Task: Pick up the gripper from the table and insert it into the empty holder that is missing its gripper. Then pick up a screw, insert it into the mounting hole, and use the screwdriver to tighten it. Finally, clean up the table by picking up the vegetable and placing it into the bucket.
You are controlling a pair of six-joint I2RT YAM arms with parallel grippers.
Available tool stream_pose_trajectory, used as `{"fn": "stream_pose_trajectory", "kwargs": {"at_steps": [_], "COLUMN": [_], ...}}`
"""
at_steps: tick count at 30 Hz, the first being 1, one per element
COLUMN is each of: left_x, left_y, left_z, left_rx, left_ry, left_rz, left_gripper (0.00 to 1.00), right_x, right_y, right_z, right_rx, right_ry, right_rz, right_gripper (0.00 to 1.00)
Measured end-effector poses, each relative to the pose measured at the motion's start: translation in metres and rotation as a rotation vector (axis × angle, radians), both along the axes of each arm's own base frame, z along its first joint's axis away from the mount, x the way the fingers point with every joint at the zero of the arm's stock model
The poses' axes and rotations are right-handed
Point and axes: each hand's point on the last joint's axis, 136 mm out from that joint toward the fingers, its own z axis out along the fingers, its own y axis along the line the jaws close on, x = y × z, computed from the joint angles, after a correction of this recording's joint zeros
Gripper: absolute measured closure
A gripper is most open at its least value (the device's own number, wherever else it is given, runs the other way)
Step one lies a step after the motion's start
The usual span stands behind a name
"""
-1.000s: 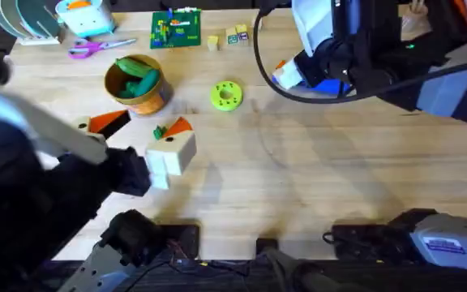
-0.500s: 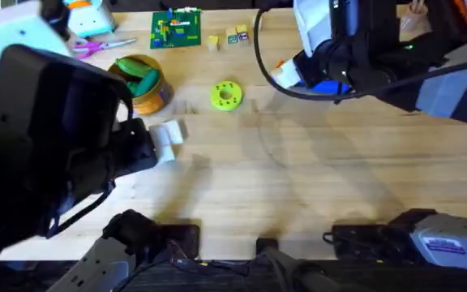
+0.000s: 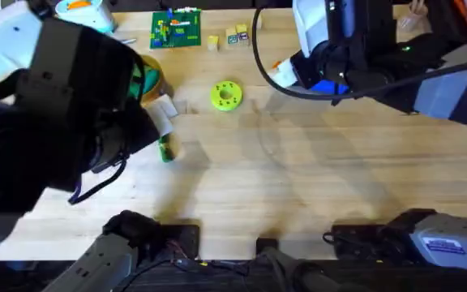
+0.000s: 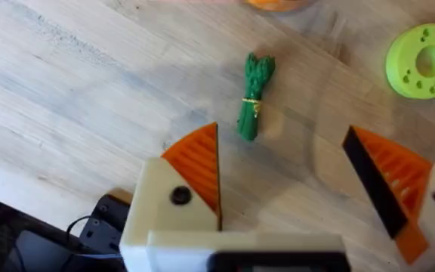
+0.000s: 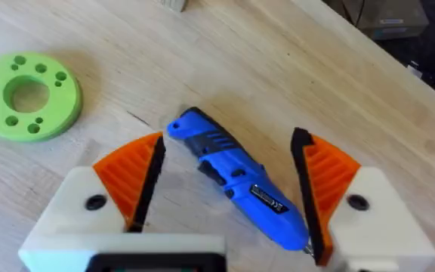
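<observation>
our left gripper [image 4: 282,177] hangs released above the green vegetable [image 4: 254,96] on the table [image 4: 74,91]. our right gripper [image 5: 229,185] sits released around the blue screwdriver [image 5: 236,185], not gripping it.

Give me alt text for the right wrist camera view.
A blue screwdriver lies on the wooden table between the open orange-padded fingers of the right gripper, untouched. A lime-green disc with holes sits nearby.

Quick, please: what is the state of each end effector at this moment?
Left end effector: open, holding nothing, above the small green bundled vegetable.
Right end effector: open, straddling the blue pen-shaped electric screwdriver.
</observation>
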Motion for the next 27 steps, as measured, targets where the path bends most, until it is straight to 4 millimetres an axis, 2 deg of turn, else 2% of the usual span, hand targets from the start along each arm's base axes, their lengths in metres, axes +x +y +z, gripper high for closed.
{"fn": "stream_pose_trajectory", "kwargs": {"at_steps": [4, 14, 22, 27], "left_x": [0.005, 0.032, 0.043, 0.042], "left_y": [-0.002, -0.009, 0.001, 0.010], "left_z": [-0.014, -0.060, -0.091, -0.108], "left_rx": [0.028, 0.086, -0.028, -0.057], "left_ry": [0.078, 0.269, 0.391, 0.468], "left_rz": [0.000, -0.059, -0.062, -0.067], "left_gripper": [0.009, 0.009, 0.009, 0.009], "right_x": [0.000, 0.000, -0.002, -0.002], "right_y": [0.000, 0.000, -0.001, -0.001], "right_z": [0.000, 0.000, -0.003, -0.003], "right_rx": [0.001, 0.003, -0.003, -0.003], "right_ry": [0.000, 0.001, 0.013, 0.013], "right_rz": [-0.001, -0.003, -0.003, -0.003], "right_gripper": [0.010, 0.010, 0.010, 0.010]}}
